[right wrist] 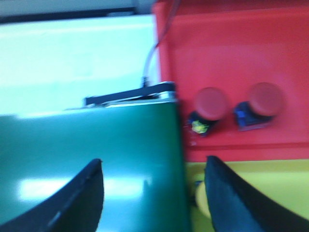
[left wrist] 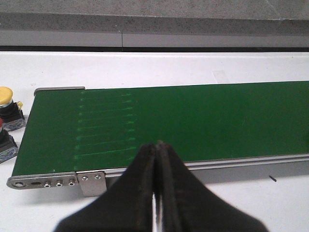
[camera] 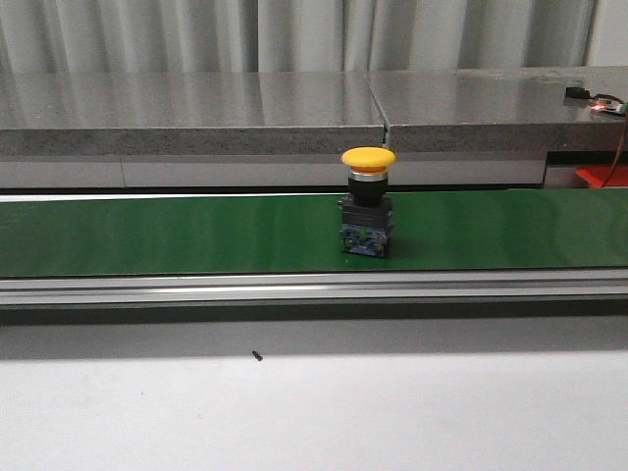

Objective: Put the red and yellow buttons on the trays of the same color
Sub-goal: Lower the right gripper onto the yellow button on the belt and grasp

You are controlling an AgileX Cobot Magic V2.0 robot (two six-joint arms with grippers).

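A yellow button point(camera: 368, 199) on a black base stands upright on the green conveyor belt point(camera: 196, 235) in the front view; neither gripper shows there. My left gripper point(left wrist: 157, 145) is shut with nothing in it, above the belt's near rail. Beside the belt's end stand another yellow button point(left wrist: 8, 107) and a partly cut-off red button point(left wrist: 4, 140). My right gripper point(right wrist: 154, 166) is open over the belt's other end. Two red buttons point(right wrist: 210, 108) point(right wrist: 260, 104) sit in the red tray point(right wrist: 231, 53). A yellow button point(right wrist: 202, 200), half hidden by a finger, lies in the yellow tray point(right wrist: 275, 188).
The belt point(left wrist: 193, 116) has a metal rail with a screwed end plate point(left wrist: 58, 181) on its near side. A grey stone ledge point(camera: 294, 108) runs behind the conveyor. A thin cable point(right wrist: 152, 55) hangs by the red tray. A small dark speck point(camera: 257, 356) lies on the white table.
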